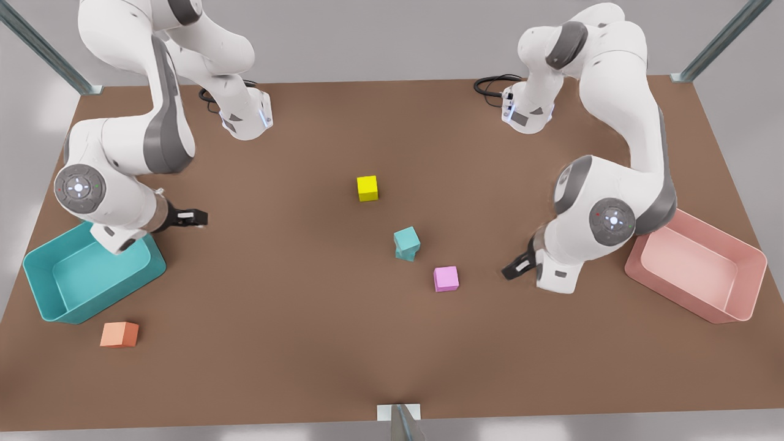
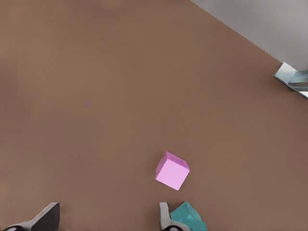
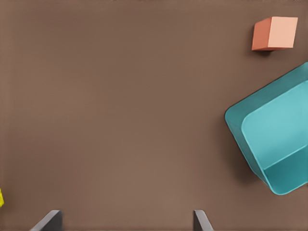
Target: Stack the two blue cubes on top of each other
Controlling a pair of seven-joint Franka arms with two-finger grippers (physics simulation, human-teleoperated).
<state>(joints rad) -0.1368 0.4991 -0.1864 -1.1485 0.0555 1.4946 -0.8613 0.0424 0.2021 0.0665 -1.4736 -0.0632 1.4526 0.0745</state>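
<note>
Stacked blue cubes [image 1: 407, 243] sit mid-bench in the front view, one atop the other, between a yellow cube [image 1: 367, 188] and a purple cube [image 1: 446, 278].

In the left wrist view, the left gripper [image 2: 108, 219] has its fingers spread wide and empty, beside the stack [image 2: 188, 217].

In the right wrist view, the right gripper [image 3: 126, 221] is likewise spread and empty, near the teal bin [image 3: 236, 122].

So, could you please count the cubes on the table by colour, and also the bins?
Teal plain cubes, stacked one on the other: 2
Yellow plain cube: 1
Pink-purple plain cube: 1
Orange plain cube: 1
Teal open bin: 1
Pink open bin: 1
Total: 5 cubes, 2 bins, 7 things.
</note>
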